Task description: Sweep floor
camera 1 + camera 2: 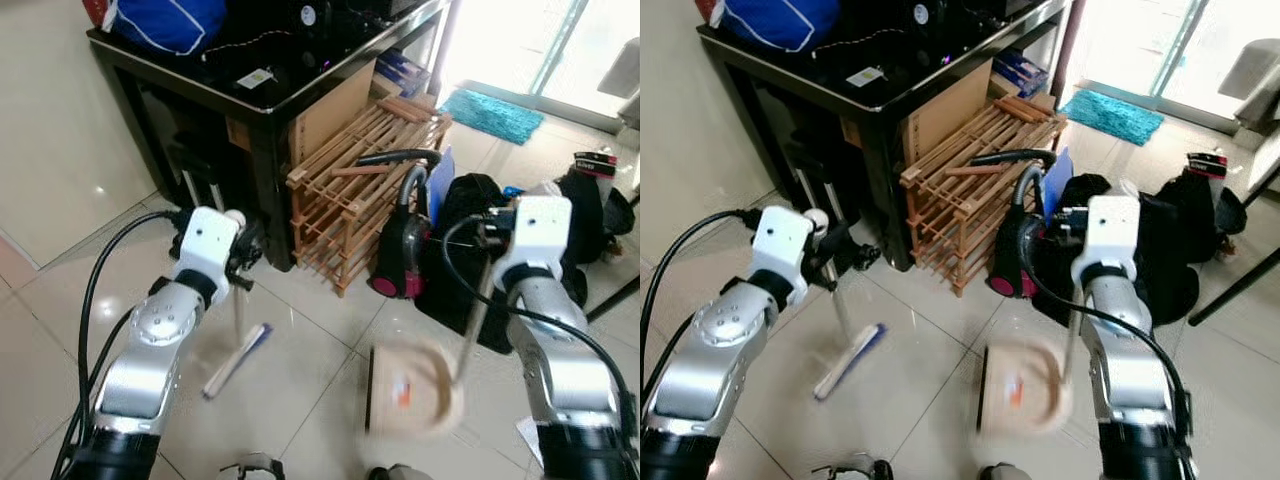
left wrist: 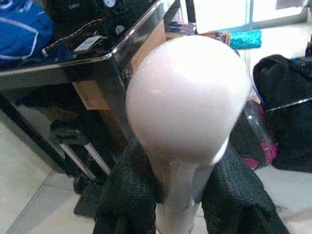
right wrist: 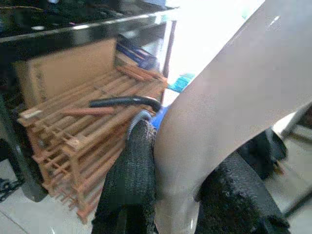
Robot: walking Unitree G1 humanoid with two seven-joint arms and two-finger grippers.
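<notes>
The left pincer (image 2: 180, 195) is closed around the pale handle of the broom (image 1: 237, 358), just below its rounded knob. The broom shaft hangs near vertical, and its blue-edged head rests on the tiled floor (image 1: 300, 330) in front of the black desk (image 1: 270, 95).

The right pincer (image 3: 178, 195) is closed around the handle of the dustpan (image 1: 412, 388). The beige pan sits on the floor to the right of the broom head, well apart from it, and appears blurred. An orange speck shows inside the pan; what it is cannot be told.

Progress judgement: both tools are held and positioned at floor level, so sweeping is under way. No distinct debris pile is visible between broom and pan. The wooden rack (image 1: 355, 175) and vacuum cleaner (image 1: 405, 245) stand behind the working area.
</notes>
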